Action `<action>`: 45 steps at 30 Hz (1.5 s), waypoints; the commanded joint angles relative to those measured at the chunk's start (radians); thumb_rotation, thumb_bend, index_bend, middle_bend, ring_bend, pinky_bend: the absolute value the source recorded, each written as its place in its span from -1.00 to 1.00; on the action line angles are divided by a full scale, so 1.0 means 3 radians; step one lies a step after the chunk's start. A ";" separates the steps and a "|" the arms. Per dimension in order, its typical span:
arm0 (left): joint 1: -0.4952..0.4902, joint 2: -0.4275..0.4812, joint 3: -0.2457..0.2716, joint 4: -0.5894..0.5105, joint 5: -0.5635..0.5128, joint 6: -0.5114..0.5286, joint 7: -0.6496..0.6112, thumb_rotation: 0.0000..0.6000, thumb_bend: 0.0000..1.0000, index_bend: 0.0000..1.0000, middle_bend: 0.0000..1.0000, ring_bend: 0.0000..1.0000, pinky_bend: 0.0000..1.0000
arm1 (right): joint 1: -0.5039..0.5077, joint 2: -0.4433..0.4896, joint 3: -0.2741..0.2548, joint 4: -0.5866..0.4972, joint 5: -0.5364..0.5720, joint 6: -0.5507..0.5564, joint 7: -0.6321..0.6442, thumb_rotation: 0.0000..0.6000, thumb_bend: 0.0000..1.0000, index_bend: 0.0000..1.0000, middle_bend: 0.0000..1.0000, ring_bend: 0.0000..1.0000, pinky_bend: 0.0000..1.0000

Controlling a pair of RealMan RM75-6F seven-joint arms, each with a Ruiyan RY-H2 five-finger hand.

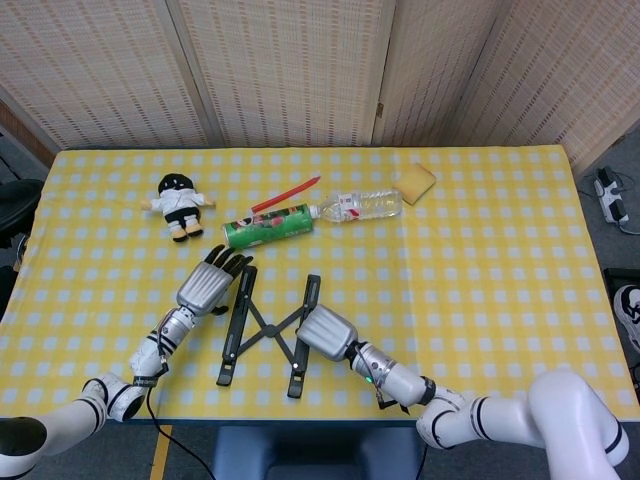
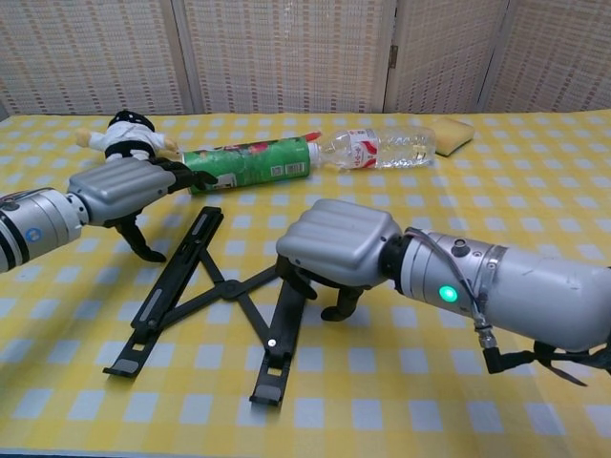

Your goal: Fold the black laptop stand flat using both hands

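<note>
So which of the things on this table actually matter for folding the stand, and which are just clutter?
Part of the job:
- black laptop stand, open in an X
- left hand, beside its left rail
- right hand, over its right rail

Just lying about:
- doll
- green can
- red pen
- clear bottle
- yellow sponge

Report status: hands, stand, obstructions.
Left hand open beside the stand's left rail. Right hand over its right rail, fingers curled down, grip unclear. Black laptop stand not yet folded. Green can just beyond.
</note>
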 commanded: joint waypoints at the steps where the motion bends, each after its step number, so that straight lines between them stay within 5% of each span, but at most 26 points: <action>1: 0.0000 0.0002 -0.0001 -0.0011 -0.0008 0.0001 -0.0014 1.00 -0.78 -0.81 -0.64 -0.80 -0.79 | 0.0030 -0.0072 0.0013 0.0084 -0.0020 -0.0021 0.0009 1.00 -0.48 0.30 0.63 0.81 0.74; 25: 0.0014 -0.0004 0.0014 -0.0106 -0.0030 0.0020 -0.0238 1.00 -0.78 -0.81 -0.65 -0.82 -0.79 | 0.0148 -0.0397 0.0125 0.0426 -0.0043 -0.0039 -0.0010 1.00 -0.48 0.30 0.65 0.83 0.74; 45: -0.0012 0.0054 0.0015 -0.0524 -0.0034 -0.0004 -0.0201 1.00 -0.78 -0.83 -0.66 -0.84 -0.82 | 0.0210 -0.0516 0.0168 0.0444 -0.0089 -0.0009 -0.0020 1.00 -0.48 0.30 0.65 0.84 0.74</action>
